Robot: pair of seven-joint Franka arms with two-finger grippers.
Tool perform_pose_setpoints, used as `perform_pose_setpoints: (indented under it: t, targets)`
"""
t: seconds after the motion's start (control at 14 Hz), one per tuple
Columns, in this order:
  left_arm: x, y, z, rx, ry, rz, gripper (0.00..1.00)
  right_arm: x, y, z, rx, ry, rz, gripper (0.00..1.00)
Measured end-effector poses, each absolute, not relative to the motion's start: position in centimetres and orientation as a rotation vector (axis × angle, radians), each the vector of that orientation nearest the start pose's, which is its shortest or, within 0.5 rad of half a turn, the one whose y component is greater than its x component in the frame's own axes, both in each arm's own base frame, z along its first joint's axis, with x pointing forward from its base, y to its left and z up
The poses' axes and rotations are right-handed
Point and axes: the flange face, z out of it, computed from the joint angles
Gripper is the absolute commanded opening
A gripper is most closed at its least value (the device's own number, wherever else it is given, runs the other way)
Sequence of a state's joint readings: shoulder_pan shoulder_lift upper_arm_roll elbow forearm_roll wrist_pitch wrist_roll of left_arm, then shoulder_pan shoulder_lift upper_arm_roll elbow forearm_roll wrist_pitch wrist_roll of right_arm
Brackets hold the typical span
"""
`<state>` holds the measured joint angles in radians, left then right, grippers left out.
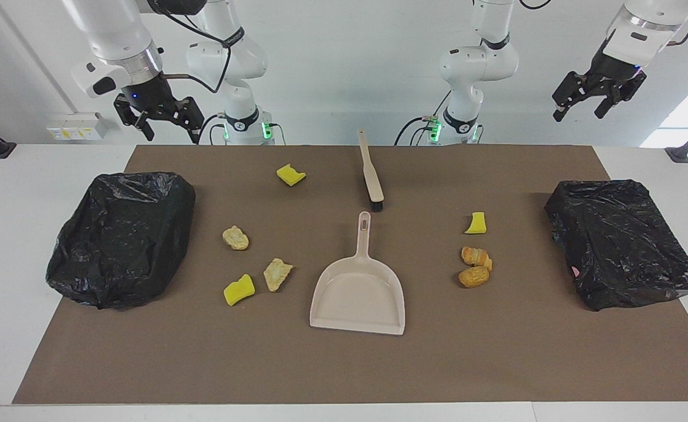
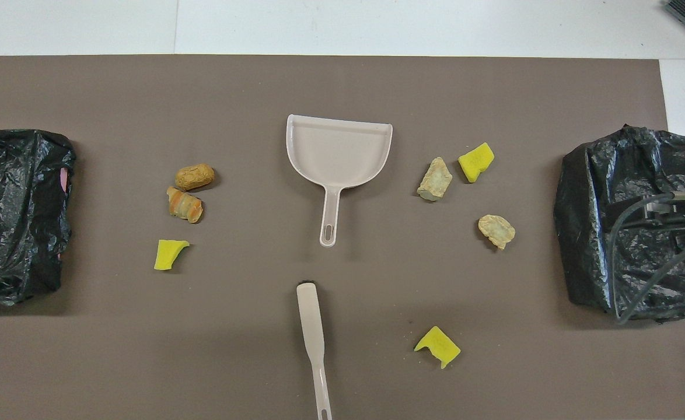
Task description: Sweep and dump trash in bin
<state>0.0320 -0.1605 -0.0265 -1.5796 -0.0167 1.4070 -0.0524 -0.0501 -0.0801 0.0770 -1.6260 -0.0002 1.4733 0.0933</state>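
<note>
Both claws hang spread and empty, the right claw (image 1: pixel 167 124) above its end's crumpled black bag-lined bin (image 1: pixel 122 237), the left claw (image 1: pixel 581 104) likewise. Yellow sponge and tan bread-like trash (image 1: pixel 238 289) lies at the beige plastic dustpan's (image 1: pixel 358 293) three and nine o'clock in the facing view. Best to grip the beige brush (image 1: pixel 372 179) mid-handle, bristles low.

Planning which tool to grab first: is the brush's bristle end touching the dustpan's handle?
Apart. The overhead view shows bare brown mat between the brush bristle end and the tip of the dustpan handle; the facing view shows it too.
</note>
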Motion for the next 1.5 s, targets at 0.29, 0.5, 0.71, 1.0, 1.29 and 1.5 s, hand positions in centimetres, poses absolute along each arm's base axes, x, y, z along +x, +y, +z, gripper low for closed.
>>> perform_pose_setpoints:
  t: [0.29, 0.5, 0.71, 1.0, 1.29, 1.5]
  targets:
    - [48.5, -0.1, 69.0, -3.152, -0.088, 0.020, 1.00, 52.8, 4.8, 61.4, -3.148, 0.010, 0.177, 1.00]
    - [48.5, -0.1, 69.0, -3.152, -0.088, 0.020, 1.00, 53.9, 8.5, 59.5, -3.126, 0.042, 0.193, 1.00]
    - [48.4, -0.5, 68.9, -3.152, -0.076, 0.028, 1.00, 55.4, 12.6, 57.8, -3.110, 0.103, 0.123, 1.00]
    - [46.1, -5.9, 67.3, -3.140, 0.094, 0.116, 1.00, 56.8, 19.0, 54.6, -3.082, 0.191, 0.056, 1.00]
    - [39.8, -14.4, 62.1, -3.108, 0.233, 0.119, 1.00, 58.4, 23.3, 50.8, -3.045, 0.227, -0.001, 1.00]
    - [35.7, -19.6, 57.8, -3.073, 0.323, 0.159, 1.00, 59.4, 26.4, 48.0, -3.015, 0.207, -0.049, 1.00]
